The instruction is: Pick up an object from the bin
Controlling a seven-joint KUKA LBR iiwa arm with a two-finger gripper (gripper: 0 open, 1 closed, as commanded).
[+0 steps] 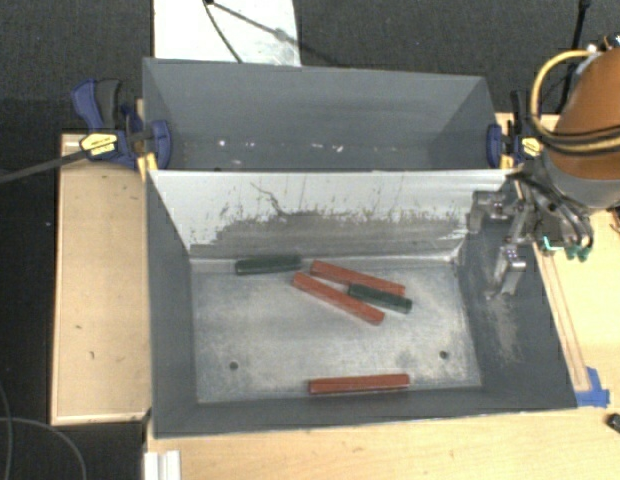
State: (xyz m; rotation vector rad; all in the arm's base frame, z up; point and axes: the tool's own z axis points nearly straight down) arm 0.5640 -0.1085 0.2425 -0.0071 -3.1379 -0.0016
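My gripper (509, 268) hangs over the bin's right sloping wall, above the floor and holding nothing that I can see. Nearest to it, left of it on the bin floor, lies a small cluster: a short dark green bar (381, 299) resting against two long red bars, one (358, 277) behind it and one (338, 299) slanting in front. All three lie flat and touch each other. The gripper is well to the right of them and touches none.
Another dark green bar (268, 264) lies alone near the back wall at left. A third red bar (358, 383) lies along the front edge of the floor. The arm with its orange cover and cables stands over the right rim.
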